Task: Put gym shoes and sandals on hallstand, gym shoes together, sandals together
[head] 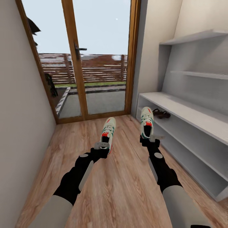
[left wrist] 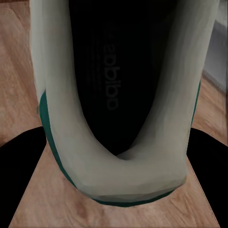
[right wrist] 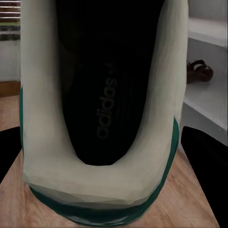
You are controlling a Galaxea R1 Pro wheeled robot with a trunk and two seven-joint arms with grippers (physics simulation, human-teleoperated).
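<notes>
- The two sandals (head: 161, 113) are already set side by side on a low shelf of the hallstand (head: 190, 114), so that half is judged done.
- One gym shoe (head: 107, 129) is held by its heel in the left gripper (head: 102, 146), the other gym shoe (head: 147, 122) by its heel in the right gripper (head: 152, 138); both are carried above the corridor floor (head: 123, 183), between door and rack.
- Placing the sneakers together on the rack is left.
- Cream uppers, green trim, dark printed insoles and rounded heel collars are shown; the shelving is flat, matte pale grey, the planks wood-grained.
</notes>
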